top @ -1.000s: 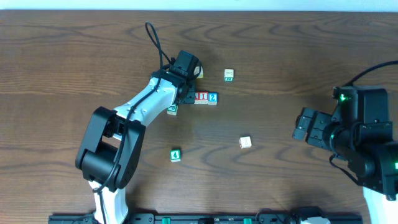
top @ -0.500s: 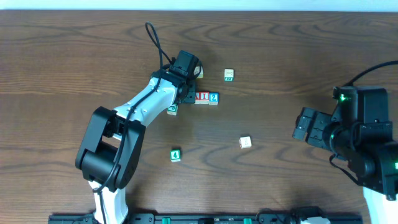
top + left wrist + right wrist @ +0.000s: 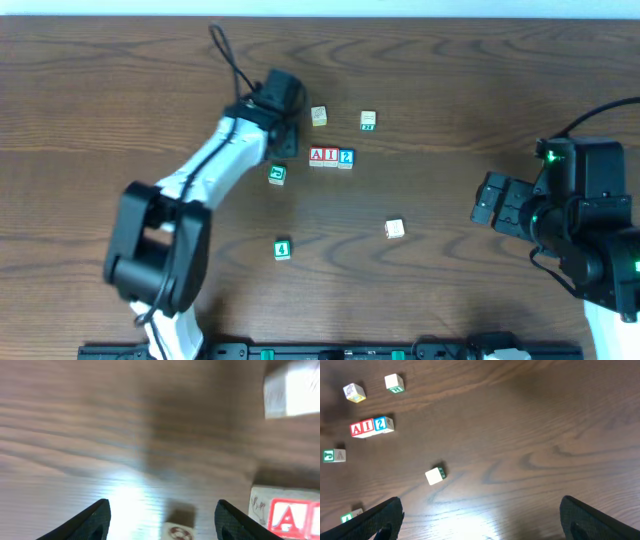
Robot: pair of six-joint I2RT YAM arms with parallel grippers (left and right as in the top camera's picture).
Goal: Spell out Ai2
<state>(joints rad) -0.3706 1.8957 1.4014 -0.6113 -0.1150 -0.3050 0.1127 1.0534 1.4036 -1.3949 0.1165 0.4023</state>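
Mid-table: A cube [image 3: 317, 155], I cube [image 3: 331, 155] and 2 cube [image 3: 346, 157] sit in a touching row. Left gripper [image 3: 162, 517] is near the A, jaws apart, empty. A blurred small cube [image 3: 178, 530] shows between its fingers, marking possibly red. Right gripper [image 3: 482, 520] is well apart, jaws wide, empty.

Looks like a robotics lab bench: dark wood-grain tabletop [image 3: 450, 80] across the frame, black-and-white jointed robot arm [image 3: 215, 165] at left, black green-lit robot arm [image 3: 580, 225] at right, black rail [image 3: 300, 352] along bottom edge.
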